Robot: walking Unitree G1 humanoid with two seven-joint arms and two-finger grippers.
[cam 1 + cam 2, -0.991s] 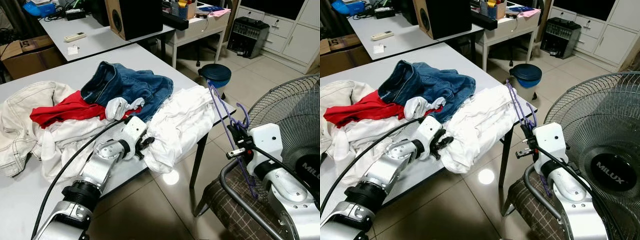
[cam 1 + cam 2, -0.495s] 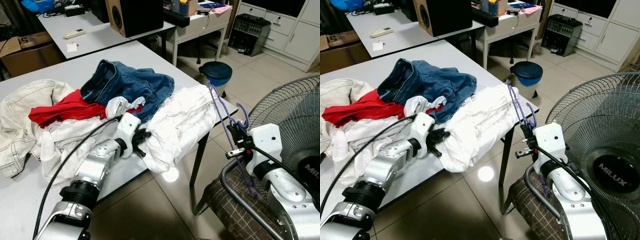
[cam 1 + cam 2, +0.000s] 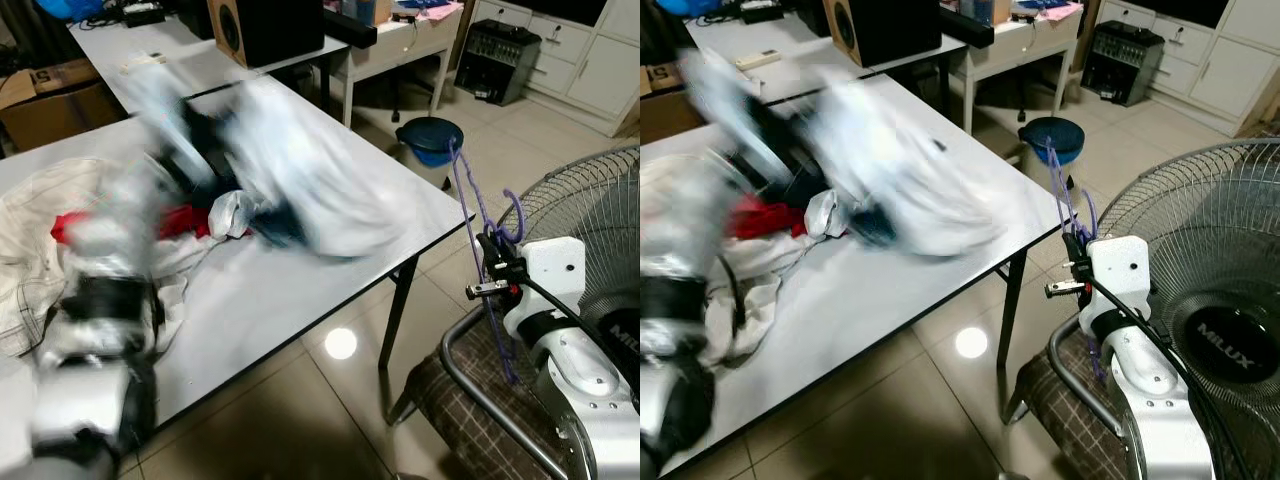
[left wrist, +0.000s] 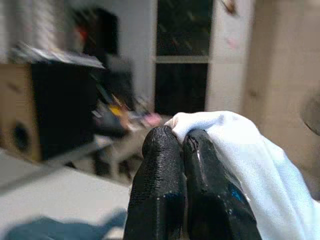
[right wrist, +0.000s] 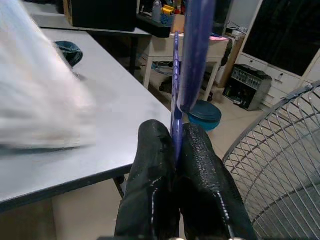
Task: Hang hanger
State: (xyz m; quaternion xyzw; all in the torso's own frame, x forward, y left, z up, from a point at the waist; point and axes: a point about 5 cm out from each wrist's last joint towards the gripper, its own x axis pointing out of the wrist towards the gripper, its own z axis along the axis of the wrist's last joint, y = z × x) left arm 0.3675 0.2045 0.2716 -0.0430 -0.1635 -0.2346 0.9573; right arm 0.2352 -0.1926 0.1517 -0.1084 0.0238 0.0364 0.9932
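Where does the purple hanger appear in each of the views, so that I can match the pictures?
Left eye view: purple hanger, right of the table corner.
Right eye view: the hanger, beside the fan.
Right wrist view: clamped in the right gripper.
Left wrist view: not visible.
Shared landmark: the fan.

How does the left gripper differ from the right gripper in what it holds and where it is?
The left gripper pinches soft white cloth; the right gripper pinches a thin purple hanger. The left one is a blur over the table; the right one looks sharp, beside the table, near the fan. Both are shut on their load.
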